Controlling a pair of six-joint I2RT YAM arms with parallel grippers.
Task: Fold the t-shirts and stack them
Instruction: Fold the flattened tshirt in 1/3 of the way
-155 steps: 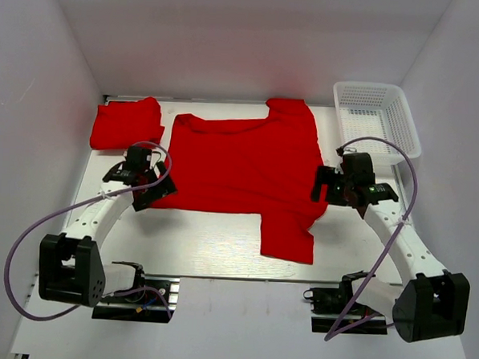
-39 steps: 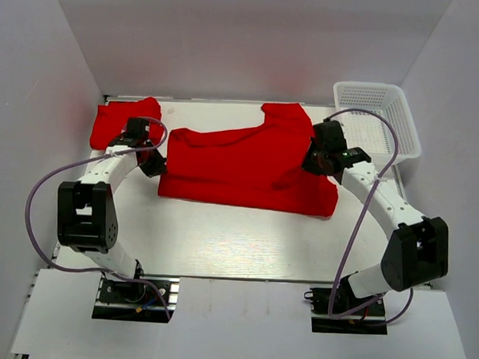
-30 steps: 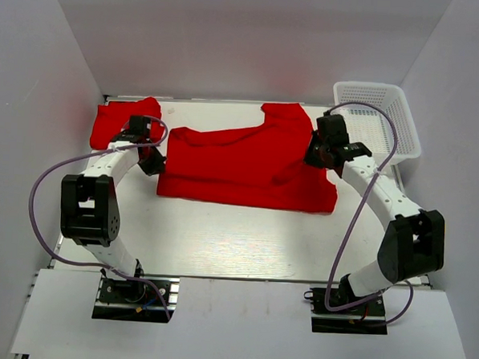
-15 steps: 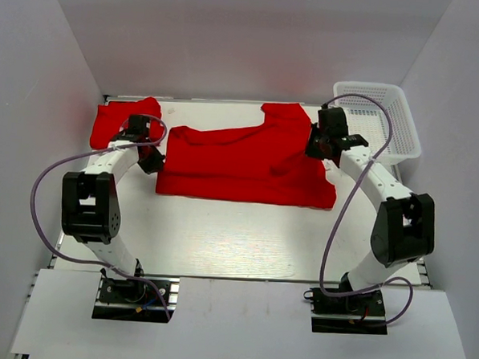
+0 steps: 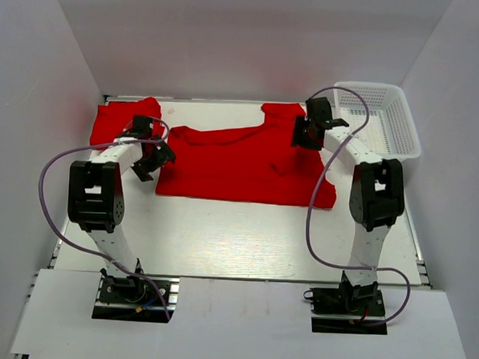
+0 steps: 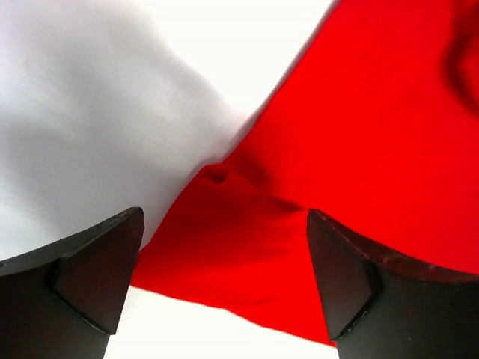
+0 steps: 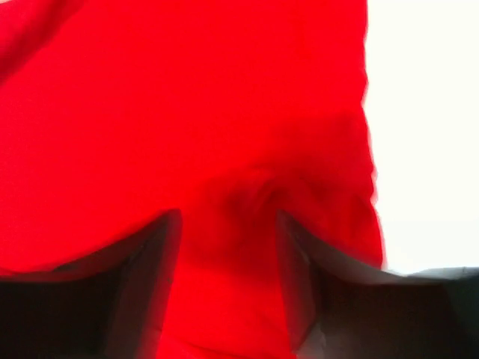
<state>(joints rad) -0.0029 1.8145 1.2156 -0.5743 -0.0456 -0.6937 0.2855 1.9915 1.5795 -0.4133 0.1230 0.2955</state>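
Note:
One red t-shirt point(image 5: 240, 167) lies folded in half across the middle of the table, with a sleeve point(image 5: 281, 113) sticking out at the back. A second red t-shirt point(image 5: 118, 121) lies folded at the back left. My left gripper point(image 5: 156, 163) is open just above the spread shirt's left edge; in the left wrist view point(image 6: 224, 217) that edge point(image 6: 247, 247) lies between the wide-apart fingers. My right gripper point(image 5: 302, 134) is open over the shirt's back right part; the right wrist view point(image 7: 228, 224) is blurred and shows bunched red cloth point(image 7: 254, 187) between the parted fingers.
A white mesh basket point(image 5: 379, 114) stands at the back right corner, close to my right arm. White walls close in the table on the left, back and right. Purple cables loop from both arms.
The shirt's front half has been carried back and laid over its rear half. In the last half second my left gripper has opened and my right gripper has moved back and left.

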